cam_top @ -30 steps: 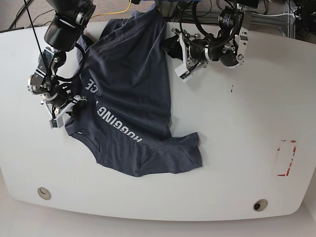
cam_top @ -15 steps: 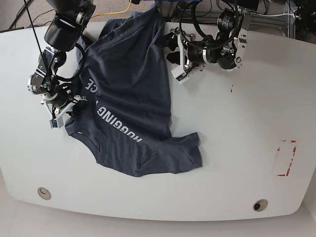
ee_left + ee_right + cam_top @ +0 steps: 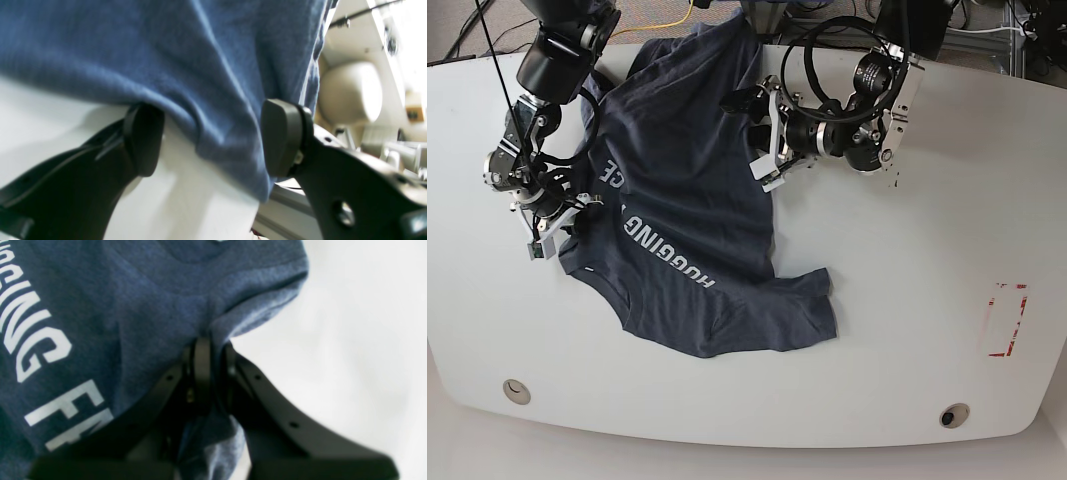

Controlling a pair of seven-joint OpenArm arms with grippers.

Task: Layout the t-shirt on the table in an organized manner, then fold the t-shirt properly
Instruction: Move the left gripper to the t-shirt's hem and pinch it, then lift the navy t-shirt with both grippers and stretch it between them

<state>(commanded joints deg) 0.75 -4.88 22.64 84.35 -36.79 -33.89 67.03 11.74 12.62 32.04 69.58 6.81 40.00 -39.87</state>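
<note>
The dark navy t-shirt (image 3: 687, 190) lies wrinkled and diagonal on the white table (image 3: 907, 300), its white lettering running down its left part and one sleeve (image 3: 802, 300) folded toward the front. My right gripper (image 3: 552, 228) is at the shirt's left edge. In the right wrist view this gripper (image 3: 211, 353) is shut on a pinch of the t-shirt (image 3: 133, 306) beside the lettering. My left gripper (image 3: 755, 135) is at the shirt's right edge. In the left wrist view it (image 3: 213, 140) stands open, with the t-shirt (image 3: 166, 50) edge hanging between the fingers (image 3: 283, 136).
A red tape mark (image 3: 1005, 320) sits at the table's right side. Two round holes (image 3: 516, 390) (image 3: 953, 414) lie near the front edge, and a dark speck (image 3: 895, 181) is right of the left arm. Cables and equipment crowd the far edge behind the table.
My left arm has moved left and slightly forward, and its open fingers now straddle the shirt's right edge. The right gripper and the shirt have stayed in place.
</note>
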